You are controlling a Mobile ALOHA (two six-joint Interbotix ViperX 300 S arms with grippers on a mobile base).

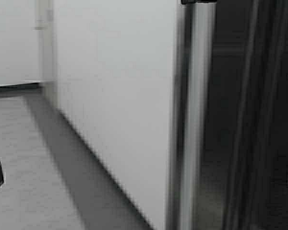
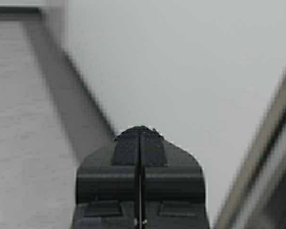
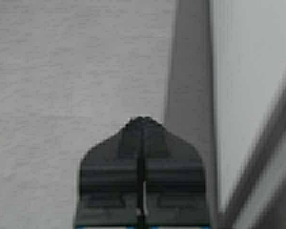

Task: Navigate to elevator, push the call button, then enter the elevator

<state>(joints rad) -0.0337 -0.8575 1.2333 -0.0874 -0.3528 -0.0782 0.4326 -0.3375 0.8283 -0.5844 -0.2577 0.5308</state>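
**White wall ahead, elevator frame at right**

- Elevator: we see its tall brushed stainless-steel frame post (image 1: 194, 120) standing upright right of centre, with a dark interior (image 1: 249, 120) to the right of it.
- Call button: we cannot find it in any view.
- Broad white wall panel (image 1: 115, 96): it fills the middle of our view and meets the steel post along its right edge; it stands directly before us.
- Grey speckled floor (image 1: 29, 167): it lies at near left and runs to a far white wall with a dark baseboard.
- Left gripper (image 2: 140, 131): black fingers clenched together, grasping nothing, held over the floor near the white panel.
- Right gripper (image 3: 141, 120): likewise clenched and empty, above the floor.
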